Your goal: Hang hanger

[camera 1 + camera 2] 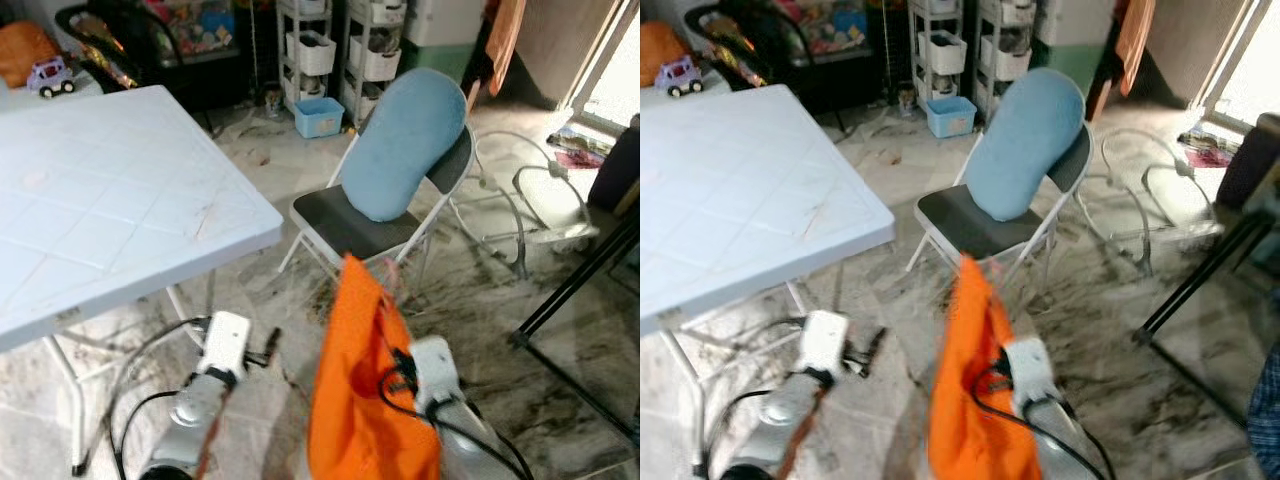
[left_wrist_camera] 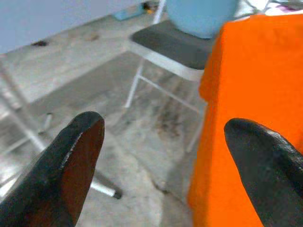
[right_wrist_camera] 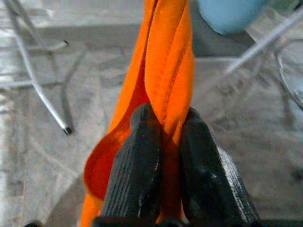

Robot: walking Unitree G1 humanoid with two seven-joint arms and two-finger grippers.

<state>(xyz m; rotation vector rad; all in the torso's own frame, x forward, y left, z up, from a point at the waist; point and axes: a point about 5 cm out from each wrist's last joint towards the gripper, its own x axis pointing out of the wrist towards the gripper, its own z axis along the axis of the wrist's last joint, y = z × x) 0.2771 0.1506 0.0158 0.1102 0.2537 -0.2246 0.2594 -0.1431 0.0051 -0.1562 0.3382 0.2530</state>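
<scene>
An orange cloth [image 1: 365, 390] hangs low in front of me, and a small pink piece [image 1: 388, 272] pokes out near its top. My right gripper [image 3: 168, 116] is shut on a folded ridge of this cloth [image 3: 165, 71], with the fabric squeezed between its two black fingers. The right wrist [image 1: 432, 372] sits just behind the cloth. My left gripper [image 2: 165, 156] is open with nothing between its fingers, held low over the floor left of the cloth [image 2: 251, 109]. From the head, the left gripper [image 1: 265, 350] is near the table leg.
A grey folding chair [image 1: 340, 225] with a blue cushion [image 1: 405, 140] stands just beyond the cloth. A white table [image 1: 100, 200] is at the left. A black tripod leg [image 1: 580, 290] and a white wire frame [image 1: 520, 215] are at the right. Shelves [image 1: 310, 50] stand behind.
</scene>
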